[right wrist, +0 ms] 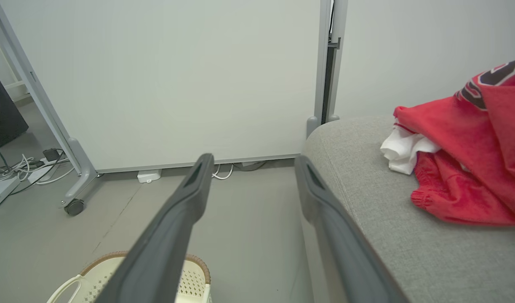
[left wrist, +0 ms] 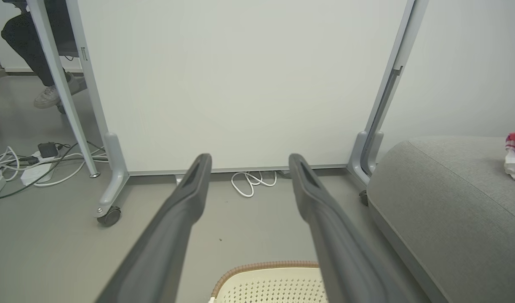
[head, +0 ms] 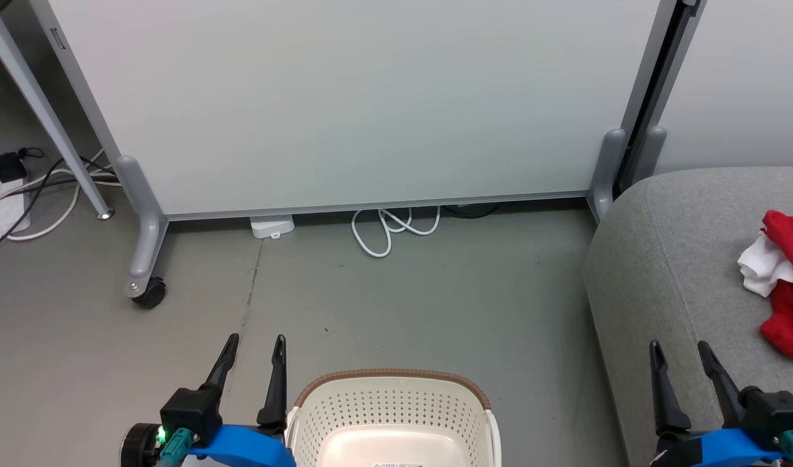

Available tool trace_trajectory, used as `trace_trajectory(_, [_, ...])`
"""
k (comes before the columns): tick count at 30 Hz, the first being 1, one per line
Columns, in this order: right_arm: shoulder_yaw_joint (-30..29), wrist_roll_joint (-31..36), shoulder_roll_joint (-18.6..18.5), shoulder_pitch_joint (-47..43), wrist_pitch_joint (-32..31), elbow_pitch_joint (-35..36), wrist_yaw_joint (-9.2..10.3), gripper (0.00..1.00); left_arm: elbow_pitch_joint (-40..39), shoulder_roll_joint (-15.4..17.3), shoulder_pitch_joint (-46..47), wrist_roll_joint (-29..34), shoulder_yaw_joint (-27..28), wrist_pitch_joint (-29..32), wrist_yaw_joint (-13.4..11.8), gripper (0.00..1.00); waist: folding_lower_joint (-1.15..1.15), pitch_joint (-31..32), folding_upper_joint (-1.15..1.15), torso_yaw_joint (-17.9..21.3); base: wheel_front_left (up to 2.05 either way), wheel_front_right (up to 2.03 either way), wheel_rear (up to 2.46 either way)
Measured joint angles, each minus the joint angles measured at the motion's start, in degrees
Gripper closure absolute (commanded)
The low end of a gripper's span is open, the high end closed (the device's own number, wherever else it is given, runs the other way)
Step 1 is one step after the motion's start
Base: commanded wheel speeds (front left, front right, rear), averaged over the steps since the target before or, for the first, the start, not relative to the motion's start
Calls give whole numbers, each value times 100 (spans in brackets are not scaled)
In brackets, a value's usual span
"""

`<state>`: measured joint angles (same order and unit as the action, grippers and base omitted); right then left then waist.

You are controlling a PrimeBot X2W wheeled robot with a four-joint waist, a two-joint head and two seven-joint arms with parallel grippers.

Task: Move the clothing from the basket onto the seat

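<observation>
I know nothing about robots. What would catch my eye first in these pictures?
The bright red clothing, heaped with a small white piece on the grey seat at the right, stands out first. Next is the cream perforated basket on the floor at the bottom middle, with nothing in the part that shows. Behind it stands a big pale panel on castors.

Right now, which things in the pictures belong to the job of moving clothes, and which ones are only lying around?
For the job:
clothing, red and white, lying on the seat
basket, on the floor between the grippers
seat, grey

Just lying about:
white cable, coiled under the panel
partition panel on casters
power strip with cords, far left
</observation>
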<state>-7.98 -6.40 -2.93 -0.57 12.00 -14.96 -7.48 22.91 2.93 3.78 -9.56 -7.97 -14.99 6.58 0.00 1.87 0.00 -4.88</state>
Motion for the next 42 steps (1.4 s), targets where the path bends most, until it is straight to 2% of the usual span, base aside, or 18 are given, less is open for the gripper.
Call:
trace_trajectory(27, [125, -234, 0, -103, 46, -2, 0, 0, 197, -1, -16, -43, 44, 0, 27, 0, 1, -5, 0, -100, 0, 0, 0])
trace_trajectory(28, [133, -235, 0, -103, 51, -7, 0, 100, 198, -1, -16, -43, 43, 0, 27, 100, 1, -9, 0, -102, 0, 0, 0])
trace_trajectory(38, [140, -241, 59, -220, -9, -531, 0, 100, 690, -1, -446, -48, 0, 36, 27, 100, 1, -11, 0, -101, 0, 0, 0])
trace_trajectory(42, [140, -601, 76, -239, -112, -614, 0, 100, 728, -1, -518, -411, 35, 143, 27, 100, 1, -18, 0, -83, 0, 0, 0])
